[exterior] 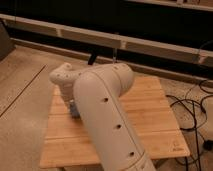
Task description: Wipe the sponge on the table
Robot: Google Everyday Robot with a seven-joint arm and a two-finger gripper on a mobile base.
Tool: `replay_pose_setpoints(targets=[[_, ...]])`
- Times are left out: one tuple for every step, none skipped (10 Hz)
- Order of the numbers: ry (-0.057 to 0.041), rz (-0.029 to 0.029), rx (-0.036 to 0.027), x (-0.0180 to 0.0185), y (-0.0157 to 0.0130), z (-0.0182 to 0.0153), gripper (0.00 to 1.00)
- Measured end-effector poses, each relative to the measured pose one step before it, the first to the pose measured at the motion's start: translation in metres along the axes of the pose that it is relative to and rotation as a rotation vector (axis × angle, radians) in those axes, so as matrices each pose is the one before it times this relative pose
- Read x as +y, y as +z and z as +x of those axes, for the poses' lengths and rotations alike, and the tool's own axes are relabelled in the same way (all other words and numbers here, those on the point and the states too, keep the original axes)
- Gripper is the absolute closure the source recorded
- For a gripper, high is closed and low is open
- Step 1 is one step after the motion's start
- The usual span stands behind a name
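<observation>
My white arm (105, 115) sweeps across the middle of the view and covers much of the table (155, 115), a low one with a light wooden plank top. The arm bends down at its wrist over the table's left side. My gripper (73, 104) is down there, mostly hidden under the wrist. A small blue-grey patch, the sponge (74, 112), peeks out right beneath the gripper on the wood, near the left edge.
Black cables (192, 112) loop on the floor to the right of the table. A dark wall with a pale rail (150, 42) runs behind. A thin dark stand (92, 56) rises at the table's far edge. Bare floor lies to the left.
</observation>
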Motion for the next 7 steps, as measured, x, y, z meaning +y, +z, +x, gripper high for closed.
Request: replay_pose_setpoints(targets=[[-0.02964,0.01389,0.0249,0.00586,0.00632,-0.00685,1.0],[-0.01555,0.00504,0.00997,0.00219,0.00267,-0.0075,1.0],[-0.00831,0.00829,0.00437,-0.00276,0.00089,-0.00694,1.0],[-0.01083,0.01252,0.00006,-0.00087,-0.00158,-0.00759,1.0],[-0.0072,0.01557,-0.00992,-0.00369,-0.00641,-0.00996,1.0],[-0.00524,0.01481,-0.00843,-0.00413,-0.00842,-0.00803,1.0],[-0.00746,0.0101,-0.00276,-0.0008,-0.00649,-0.00583,1.0]])
